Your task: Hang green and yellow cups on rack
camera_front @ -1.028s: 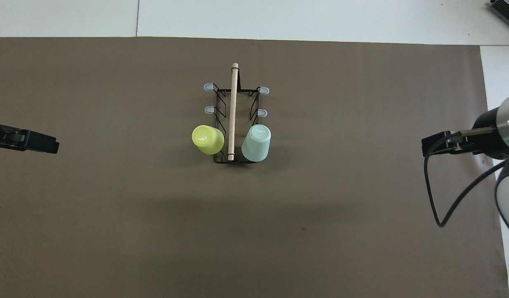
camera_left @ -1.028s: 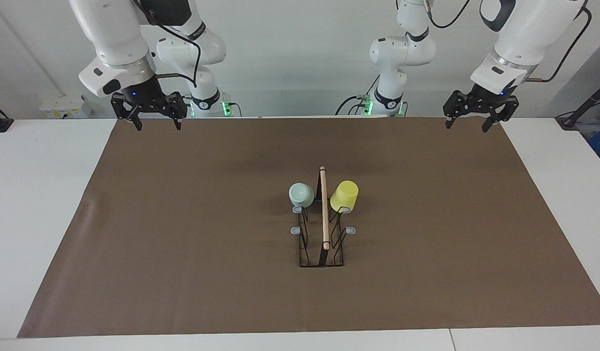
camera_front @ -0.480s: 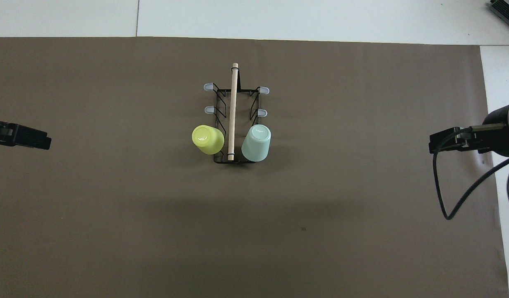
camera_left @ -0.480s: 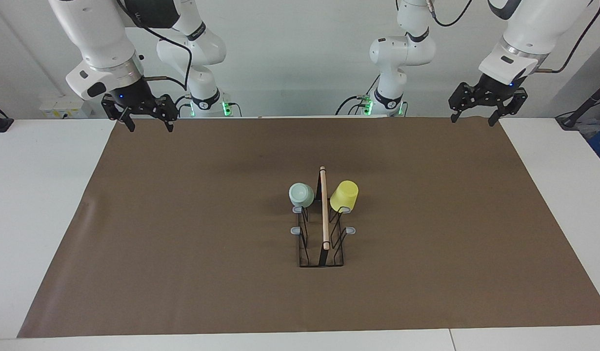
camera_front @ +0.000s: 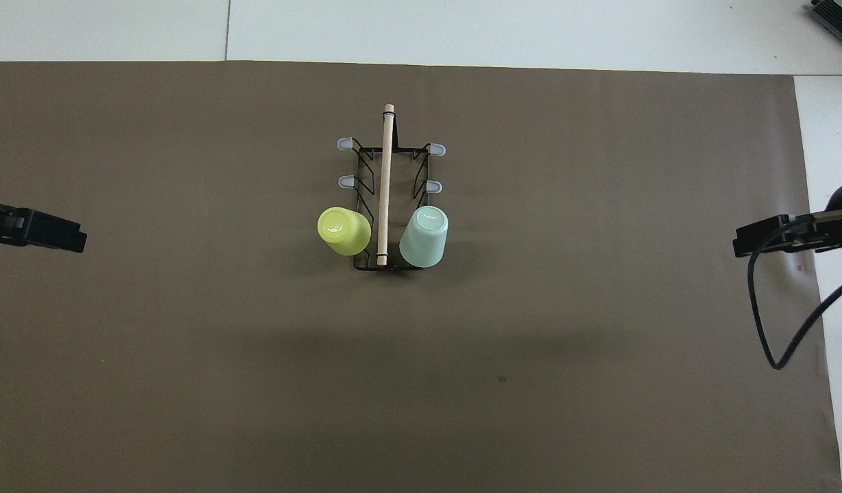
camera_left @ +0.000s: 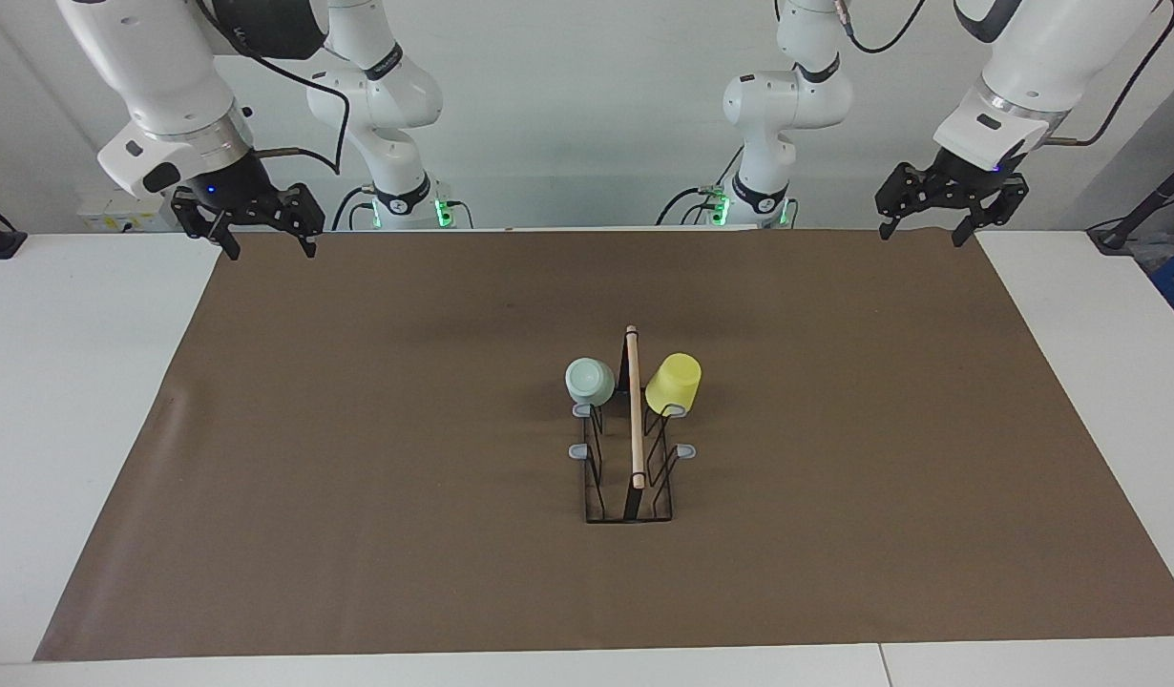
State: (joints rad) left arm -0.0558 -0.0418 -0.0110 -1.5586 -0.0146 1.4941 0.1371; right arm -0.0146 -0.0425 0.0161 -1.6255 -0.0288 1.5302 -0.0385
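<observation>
**A:** Cups first, operator: where did you see them?

**B:** You had both on the rack (camera_left: 630, 448), which stood on the brown mat (camera_left: 358, 458) near the middle of the worktop (camera_left: 72, 382). The green cup (camera_left: 589, 381) hung upside down on a prong on the right arm's side, and the yellow cup (camera_left: 674, 383) hung the same way on a prong on the left arm's side. Each sat on the prong of its row nearest to the robots, with the wooden rod handle (camera_left: 634, 410) running between them.

**A:** And the other prongs?

**B:** You could see two grey-tipped prongs (camera_front: 344, 144) bare on each side, farther from the robots than the cups.

**A:** Where were your claws?

**B:** Your left claw (camera_left: 931, 233) hung in the air over the mat's side at the left arm's end, about level with the cups. Its fingers were spread and it gripped nothing. Your right claw (camera_left: 268, 250) hung over the opposite side at the right arm's end, fingers likewise spread and bare. Both were well apart from the rack and the cups.

**A:** Anything from above?

**B:** Only the tips of each claw showed at the sides there, the rack lying between them.
</observation>
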